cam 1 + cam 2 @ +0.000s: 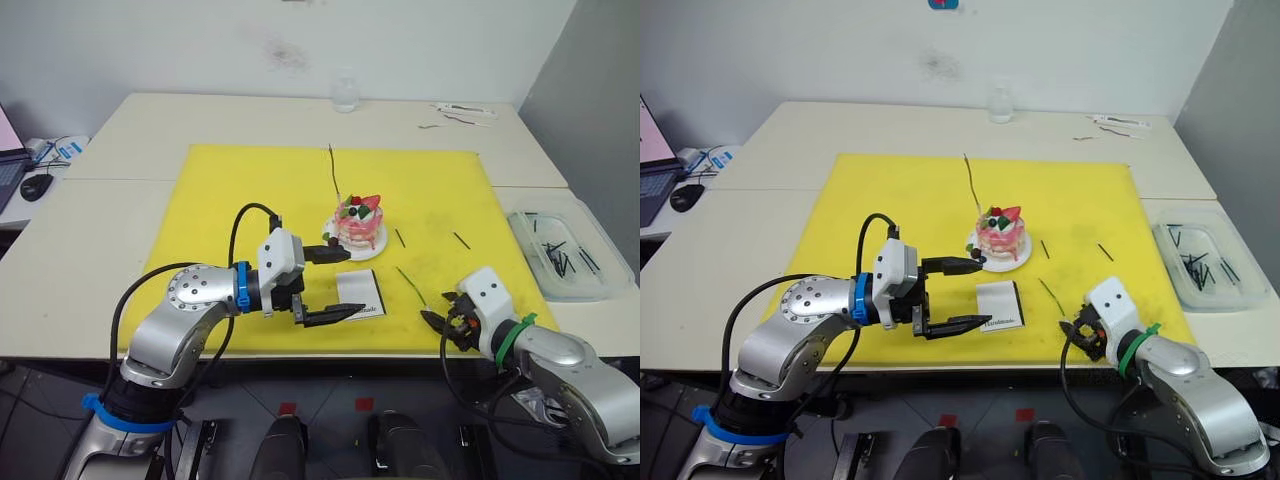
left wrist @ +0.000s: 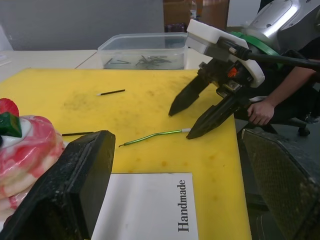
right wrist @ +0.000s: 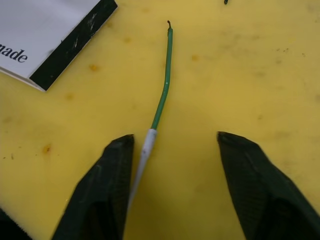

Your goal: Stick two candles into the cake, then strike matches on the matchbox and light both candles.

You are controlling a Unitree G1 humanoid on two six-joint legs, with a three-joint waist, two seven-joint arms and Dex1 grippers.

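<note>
The pink-and-white cake (image 1: 358,226) sits on its small plate on the yellow mat, with one thin candle (image 1: 334,172) standing up out of it. The other candle (image 1: 410,284) lies flat on the mat, its pale end (image 3: 145,150) between the fingers of my open right gripper (image 1: 441,319), touching neither. The white "Handmade" matchbox (image 1: 360,294) lies in front of the cake. My left gripper (image 1: 347,283) hovers open over the matchbox's left edge, one finger near the plate. Two short matches (image 1: 399,238) (image 1: 461,240) lie to the right of the cake.
A clear bin (image 1: 590,285) holding several dark sticks stands off the mat's right edge. A glass (image 1: 345,92) stands at the back, thin items (image 1: 465,113) at back right, a mouse (image 1: 36,186) far left. A person's hand (image 2: 260,112) shows behind my right arm.
</note>
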